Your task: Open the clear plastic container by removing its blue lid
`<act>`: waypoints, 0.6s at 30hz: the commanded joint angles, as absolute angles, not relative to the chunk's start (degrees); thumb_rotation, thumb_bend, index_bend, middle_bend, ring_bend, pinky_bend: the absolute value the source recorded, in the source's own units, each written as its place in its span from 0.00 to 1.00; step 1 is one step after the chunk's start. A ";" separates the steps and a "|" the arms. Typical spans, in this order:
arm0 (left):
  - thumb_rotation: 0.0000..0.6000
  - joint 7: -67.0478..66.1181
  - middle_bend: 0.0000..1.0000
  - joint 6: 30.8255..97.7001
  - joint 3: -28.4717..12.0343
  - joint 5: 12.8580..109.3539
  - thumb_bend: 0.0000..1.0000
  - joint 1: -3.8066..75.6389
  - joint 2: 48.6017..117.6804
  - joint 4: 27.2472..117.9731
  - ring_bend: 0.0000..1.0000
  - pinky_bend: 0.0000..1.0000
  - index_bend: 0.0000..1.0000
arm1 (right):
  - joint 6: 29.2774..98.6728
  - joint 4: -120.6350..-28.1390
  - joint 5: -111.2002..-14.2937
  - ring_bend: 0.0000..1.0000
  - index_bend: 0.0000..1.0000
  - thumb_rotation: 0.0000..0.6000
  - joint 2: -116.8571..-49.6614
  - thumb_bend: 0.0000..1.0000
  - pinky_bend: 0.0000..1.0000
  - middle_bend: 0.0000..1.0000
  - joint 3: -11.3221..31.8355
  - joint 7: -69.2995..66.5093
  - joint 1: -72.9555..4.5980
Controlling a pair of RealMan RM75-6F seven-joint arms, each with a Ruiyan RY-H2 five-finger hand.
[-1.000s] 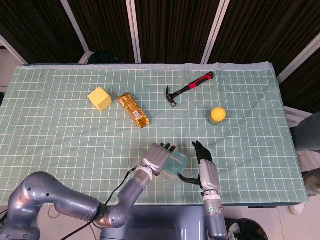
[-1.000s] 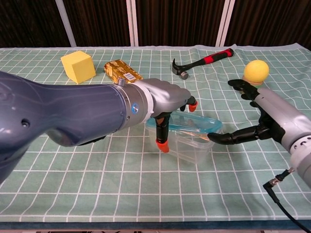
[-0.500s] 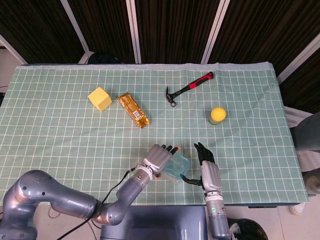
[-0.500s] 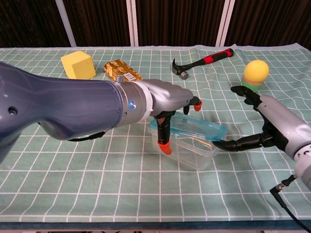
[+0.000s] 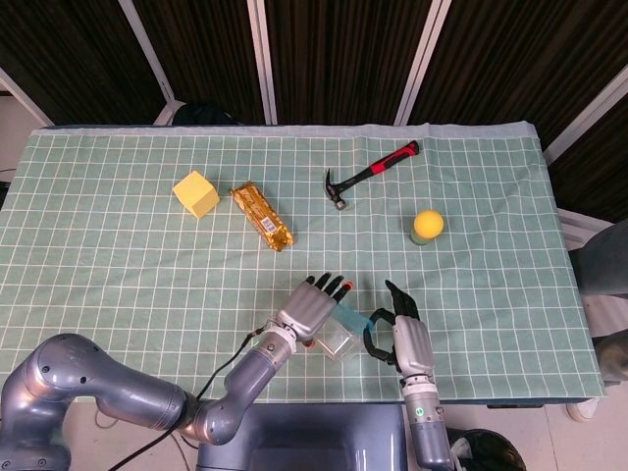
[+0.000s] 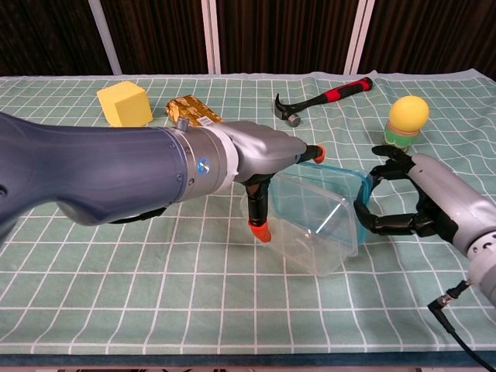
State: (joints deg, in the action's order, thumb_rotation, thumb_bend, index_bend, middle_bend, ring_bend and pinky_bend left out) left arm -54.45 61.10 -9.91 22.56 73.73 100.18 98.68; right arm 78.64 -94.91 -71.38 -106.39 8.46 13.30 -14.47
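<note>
Both hands on one tipped clear plastic container
Left hand grips it; right hand pinches the blue lid at 3 o'clock.

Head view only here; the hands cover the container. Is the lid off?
Observer: Yes; in the chest view the blue lid is lifted off the container rim.
Operator: How is it sitting?
Observer: Tipped on its side, lid toward the right hand.
Operator: Does that hand have it?
Observer: Its fingers hook the lid's edge, above and below.
Operator: And the left?
Observer: The left hand grips the container, thumb down the near wall.
</note>
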 commanded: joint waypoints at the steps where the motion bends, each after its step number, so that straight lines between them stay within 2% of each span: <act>1: 1.00 -54.03 0.00 61.34 -9.67 23.32 0.04 73.48 99.86 99.01 0.02 0.20 0.00 | 78.67 -94.88 -71.50 0.00 0.64 1.00 -106.30 0.64 0.00 0.07 8.54 13.27 -14.47; 18: 1.00 -49.91 0.00 62.87 -8.85 28.79 0.04 70.40 94.95 103.86 0.02 0.19 0.00 | 79.23 -94.57 -72.40 0.00 0.67 1.00 -107.54 0.64 0.00 0.08 12.83 13.22 -16.59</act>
